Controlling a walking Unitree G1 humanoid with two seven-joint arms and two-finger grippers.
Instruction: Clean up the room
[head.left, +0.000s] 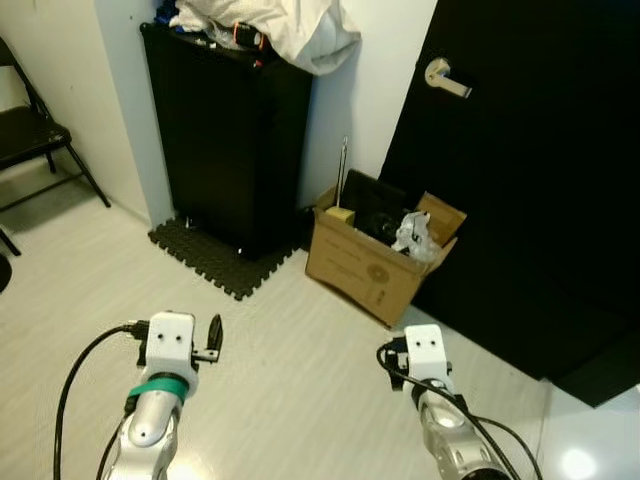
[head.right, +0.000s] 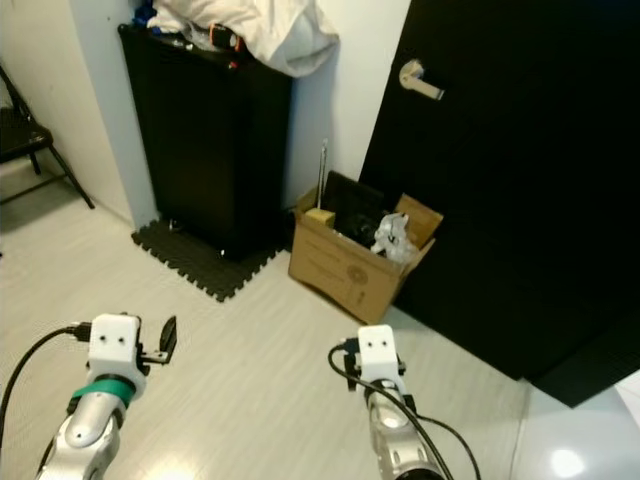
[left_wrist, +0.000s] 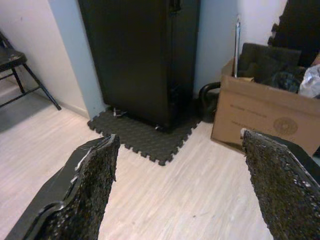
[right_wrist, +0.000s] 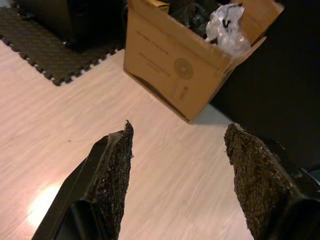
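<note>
I stand on the pale wood floor (head.left: 290, 380) with both arms raised in front of me and nothing in either claw. My left gripper (left_wrist: 180, 190) has its pads spread wide, and between them I see bare planks; my right gripper (right_wrist: 180, 185) is likewise released, its fingers apart with only floor between. Judging from this, the tidying is either barely begun or between pickups: I carry nothing, and I see no loose item on the boards near me. The likely place for stray things is the cardboard box (head.left: 365, 270), which sits on the floor against the foot of the black door (head.left: 540, 180), just beside the tall black cabinet (head.left: 230, 140). It already holds a crumpled clear plastic bag (head.left: 415, 235) at its right end, a dark flat thing I cannot name, and something small and yellowish at its left corner. What looks unfinished is the pile of white cloth (head.left: 290, 30) heaped on the cabinet's top, spilling over its right edge, with other small things among it that I cannot make out. The foam mat (head.left: 215, 260) lies under the cabinet's foot, and a folding chair (head.left: 35, 135) stands by the left wall.
</note>
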